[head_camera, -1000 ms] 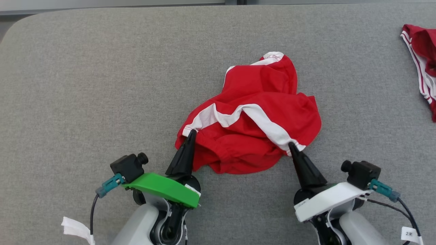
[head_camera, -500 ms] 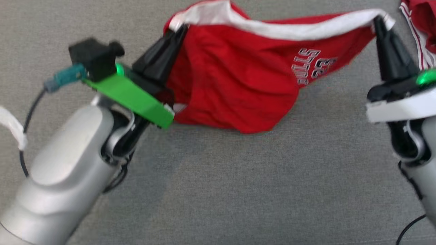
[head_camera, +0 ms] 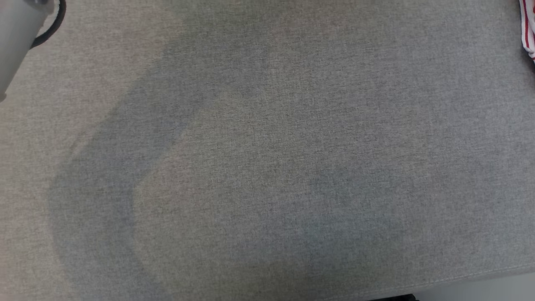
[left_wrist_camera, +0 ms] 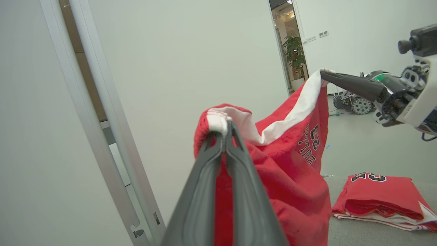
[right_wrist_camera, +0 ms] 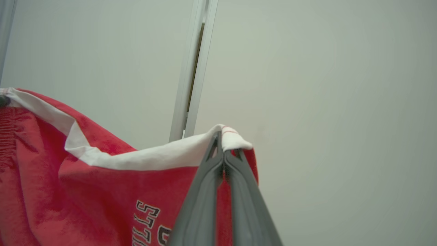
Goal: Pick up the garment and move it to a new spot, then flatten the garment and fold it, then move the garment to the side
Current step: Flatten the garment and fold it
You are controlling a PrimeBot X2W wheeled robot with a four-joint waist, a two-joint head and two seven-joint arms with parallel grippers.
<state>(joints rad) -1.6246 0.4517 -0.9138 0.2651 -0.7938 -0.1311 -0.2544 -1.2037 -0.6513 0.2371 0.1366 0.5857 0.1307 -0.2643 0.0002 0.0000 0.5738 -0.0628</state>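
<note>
The garment (left_wrist_camera: 290,160) is red with a white band and dark lettering, and it hangs in the air between my two grippers. My left gripper (left_wrist_camera: 227,128) is shut on one end of the white band. My right gripper (left_wrist_camera: 324,73) pinches the other end, higher and to the right in the left wrist view. In the right wrist view, the right gripper (right_wrist_camera: 220,136) is shut on the band and the garment (right_wrist_camera: 85,191) sags to the left below it. In the head view a piece of my pale left forearm (head_camera: 16,33) shows at the top left.
The grey fabric table (head_camera: 267,167) lies below, shadowed across its middle. A folded stack of red garments (left_wrist_camera: 379,198) rests on it, and a red-and-white edge of cloth (head_camera: 527,29) shows at the head view's top right. A white wall and door frame (left_wrist_camera: 102,136) stand behind.
Both grippers have risen with the garment, lifting it off the table and out of the head view. The garment has gone from a crumpled heap to a span stretched between them.
</note>
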